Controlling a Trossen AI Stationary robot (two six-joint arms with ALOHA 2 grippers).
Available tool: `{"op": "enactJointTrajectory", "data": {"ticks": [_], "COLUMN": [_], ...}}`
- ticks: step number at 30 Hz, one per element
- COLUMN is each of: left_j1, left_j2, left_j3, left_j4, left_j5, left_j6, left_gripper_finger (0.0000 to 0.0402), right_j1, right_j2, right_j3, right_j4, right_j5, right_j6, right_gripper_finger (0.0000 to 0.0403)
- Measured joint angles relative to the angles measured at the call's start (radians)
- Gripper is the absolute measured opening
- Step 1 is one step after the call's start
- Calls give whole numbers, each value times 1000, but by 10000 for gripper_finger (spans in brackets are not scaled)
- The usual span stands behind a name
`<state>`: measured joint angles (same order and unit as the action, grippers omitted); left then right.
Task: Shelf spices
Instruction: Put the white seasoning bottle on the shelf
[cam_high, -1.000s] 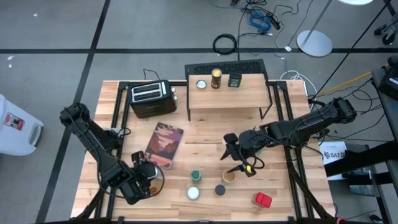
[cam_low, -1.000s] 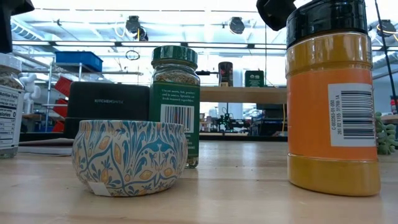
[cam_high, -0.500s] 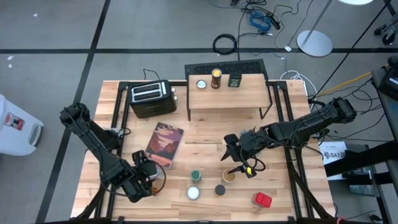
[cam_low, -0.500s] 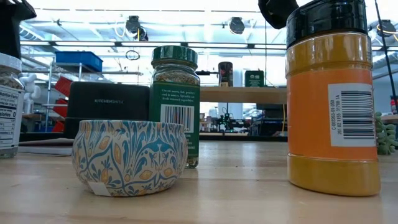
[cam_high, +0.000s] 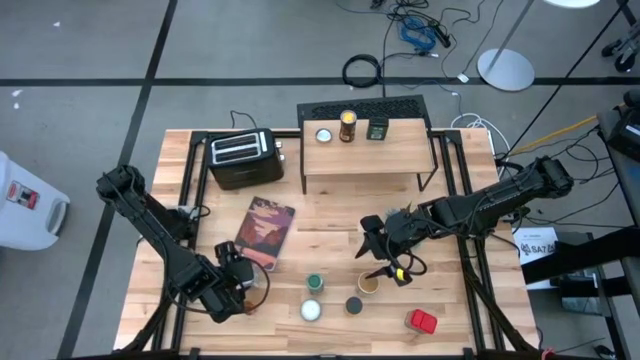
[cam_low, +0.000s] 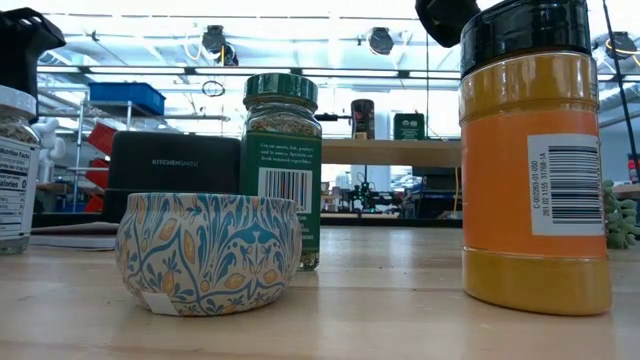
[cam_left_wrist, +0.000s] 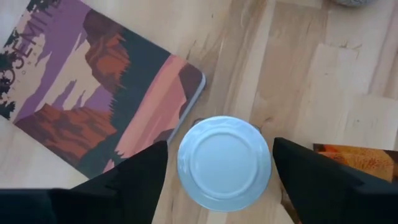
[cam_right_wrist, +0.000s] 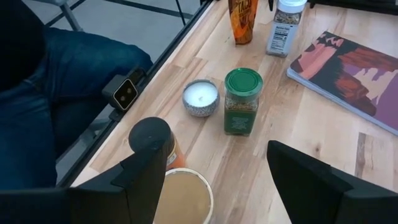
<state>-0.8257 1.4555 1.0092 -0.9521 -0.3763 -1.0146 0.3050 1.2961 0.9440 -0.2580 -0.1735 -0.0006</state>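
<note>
Two jaws spread wide | left gripper (cam_left_wrist: 217, 165) seen over white-lidded jar (cam_left_wrist: 224, 163), ungripped | right gripper (cam_right_wrist: 211, 168) over tan-topped jar (cam_right_wrist: 182, 196)

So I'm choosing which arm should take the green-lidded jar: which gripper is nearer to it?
Right. The right gripper hangs just beyond the tan-topped jar, which stands beside the green-lidded jar. The left gripper is farther off, open over a white-lidded jar by the book.
</note>
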Motion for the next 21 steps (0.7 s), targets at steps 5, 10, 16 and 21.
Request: {"op": "enactJointTrajectory", "data": {"ticks": [5,10,16,21], "left_j1": [0,0,-1,0], "left_j2": [0,0,0,0], "left_j3": [0,0,1,1], "left_j4": [1,4,4,2], "left_j5": [-2,-6,-11,-21], "left_j6": [9,28,34,37], "left_gripper_finger": [246,203,203,203], "right_j1": [0,0,0,0], "right_j2": [0,0,0,0], "right_j3": [0,0,0,0], "right_j4": [2,4,5,5], "right_j5": [20,22,22,22], "right_j6": [0,5,7,6], "right_gripper_finger": [263,263,263,263]}}
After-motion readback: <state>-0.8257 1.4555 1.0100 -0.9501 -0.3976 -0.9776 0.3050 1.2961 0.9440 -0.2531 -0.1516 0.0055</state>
